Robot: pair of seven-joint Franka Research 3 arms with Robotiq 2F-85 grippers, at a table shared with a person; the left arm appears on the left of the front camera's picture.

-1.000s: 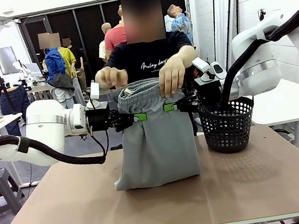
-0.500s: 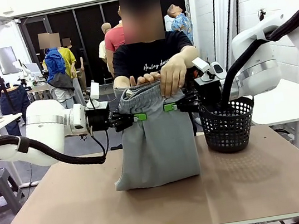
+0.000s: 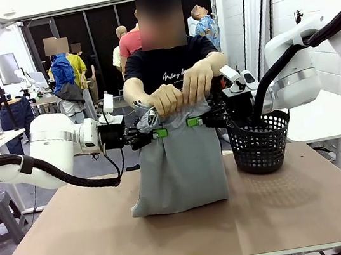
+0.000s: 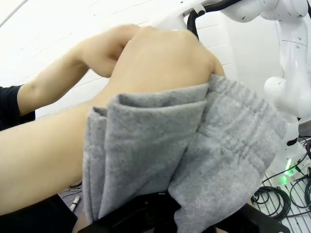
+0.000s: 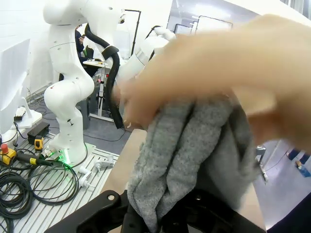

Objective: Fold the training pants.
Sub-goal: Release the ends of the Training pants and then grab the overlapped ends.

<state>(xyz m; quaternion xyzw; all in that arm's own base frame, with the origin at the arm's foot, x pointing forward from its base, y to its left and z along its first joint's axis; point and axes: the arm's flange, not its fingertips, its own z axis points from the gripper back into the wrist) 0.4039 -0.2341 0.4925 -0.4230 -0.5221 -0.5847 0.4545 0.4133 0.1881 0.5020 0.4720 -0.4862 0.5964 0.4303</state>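
The light grey training pants (image 3: 179,164) hang upright over the table, their lower end resting on the tabletop. My left gripper (image 3: 157,133) is shut on the fabric near the waistband from the left, and my right gripper (image 3: 193,122) is shut on it from the right. The person's two hands (image 3: 181,90) bunch the waistband together just above both grippers. In the left wrist view the pants (image 4: 194,160) fold over my fingers under the person's hand (image 4: 160,58). In the right wrist view the gathered pants (image 5: 189,145) sit between my fingers, with a blurred hand (image 5: 228,63) above.
A black mesh basket (image 3: 260,142) stands on the table at the right, close behind my right gripper. The brown tabletop (image 3: 193,233) has free room in front of and beside the pants. The person stands at the far edge.
The person's left-hand-side hand has slid along the waistband toward the other hand, gathering the top of the pants into a bunch. Both grippers have stayed in place.
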